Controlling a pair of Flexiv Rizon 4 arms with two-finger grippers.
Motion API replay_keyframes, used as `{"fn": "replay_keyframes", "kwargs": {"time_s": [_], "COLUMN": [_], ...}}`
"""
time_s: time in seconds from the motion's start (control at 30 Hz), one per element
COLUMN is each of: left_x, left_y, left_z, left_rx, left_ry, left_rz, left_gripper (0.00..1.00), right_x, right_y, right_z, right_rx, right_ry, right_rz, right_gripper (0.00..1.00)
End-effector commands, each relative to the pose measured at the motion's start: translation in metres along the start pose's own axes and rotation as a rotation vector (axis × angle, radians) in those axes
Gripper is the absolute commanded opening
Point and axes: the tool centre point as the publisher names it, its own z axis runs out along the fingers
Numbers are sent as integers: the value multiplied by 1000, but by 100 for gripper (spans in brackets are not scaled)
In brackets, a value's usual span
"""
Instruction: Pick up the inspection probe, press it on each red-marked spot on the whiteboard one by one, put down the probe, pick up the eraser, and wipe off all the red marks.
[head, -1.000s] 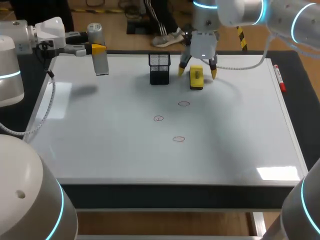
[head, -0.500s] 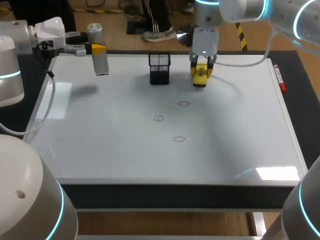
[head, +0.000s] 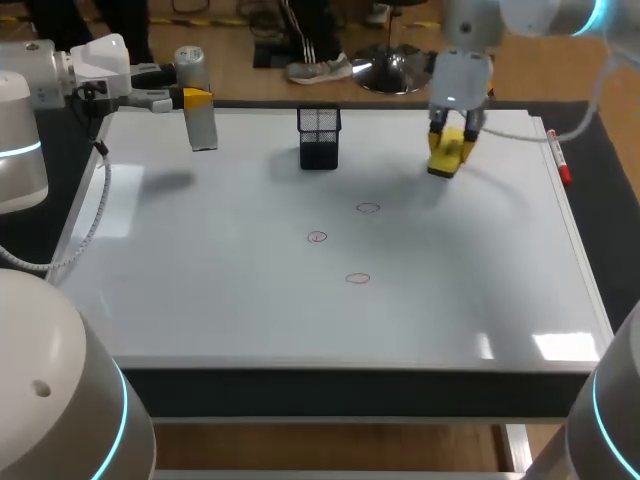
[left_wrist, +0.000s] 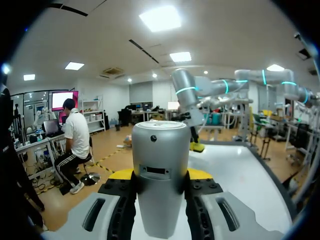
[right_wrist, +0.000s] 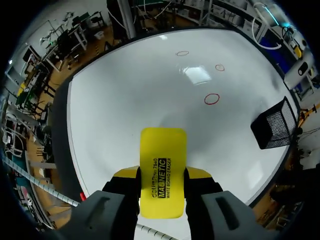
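Eraser (head: 445, 160) position, head view: held between the yellow fingertips of the right hand (head: 455, 140), which is closed on it from two sides, over the far right part of the whiteboard (head: 250, 310). The inspection probe (head: 203, 128), a grey cylinder, stands roughly upright in the left hand (head: 197, 98), which is clamped on it at the far left edge of the desk. Three red marks (head: 317, 237) lie near the middle of the whiteboard, well apart from both hands. A black mesh holder (head: 319, 137) stands on the far part of the board, between probe and eraser. A red marker (head: 559, 160) lies along the right edge.

Left wrist view: the inspection probe (left_wrist: 159, 150) fills the gap between the fingers of the left hand (left_wrist: 160, 176), both yellow tips pressed to its sides. Ahead, the right arm (left_wrist: 187, 95) reaches down over the whiteboard (left_wrist: 235, 175) with the eraser (left_wrist: 196, 147) at its tip.

Right wrist view: the eraser (right_wrist: 162, 155) sits gripped between the fingers of the right hand (right_wrist: 160, 186), its long side pointing ahead. The red marks (right_wrist: 212, 99) lie ahead on the whiteboard (right_wrist: 130, 100). The black mesh holder (right_wrist: 277, 125) stands beside them, apart from the eraser.
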Motion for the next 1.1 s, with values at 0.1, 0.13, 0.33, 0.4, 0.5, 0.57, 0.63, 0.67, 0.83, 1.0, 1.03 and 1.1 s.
{"fn": "replay_keyframes", "kwargs": {"time_s": [0.1, 0.13, 0.33, 0.4, 0.5, 0.57, 0.63, 0.67, 0.83, 1.0, 1.03, 1.1], "left_x": [0, 0, 0, 0, 0, 0, 0, 0, 0, 0, 0, 0], "left_y": [-1, -1, -1, -1, -1, -1, -1, -1, -1, -1, -1, -1], "left_z": [0, 0, 0, 0, 0, 0, 0, 0, 0, 0, 0, 0], "left_rx": [1, 1, 1, 1, 1, 1, 1, 1, 1, 1, 1, 1], "left_ry": [0, 0, 0, 0, 0, 0, 0, 0, 0, 0, 0, 0], "left_rz": [1, 1, 1, 1, 1, 1, 1, 1, 1, 1, 1, 1], "left_gripper": [0, 0, 0, 0, 0, 0, 0, 0, 0, 0, 0, 0], "right_x": [60, 64, 91, 98, 106, 109, 109, 109, 109, 109, 109, 109], "right_y": [13, 15, 17, 18, 18, 18, 18, 18, 18, 18, 18, 18], "right_z": [0, 0, 5, 7, 9, 9, 9, 9, 9, 9, 9, 9], "right_rx": [95, 95, 87, 83, 77, 72, 72, 72, 72, 72, 72, 72], "right_ry": [-61, -62, -62, -62, -67, -79, -79, -79, -79, -79, -79, -79], "right_rz": [39, 42, 76, 84, 89, 87, 87, 87, 87, 87, 87, 87], "right_gripper": [0, 0, 0, 0, 0, 0, 0, 0, 0, 0, 0, 0]}}
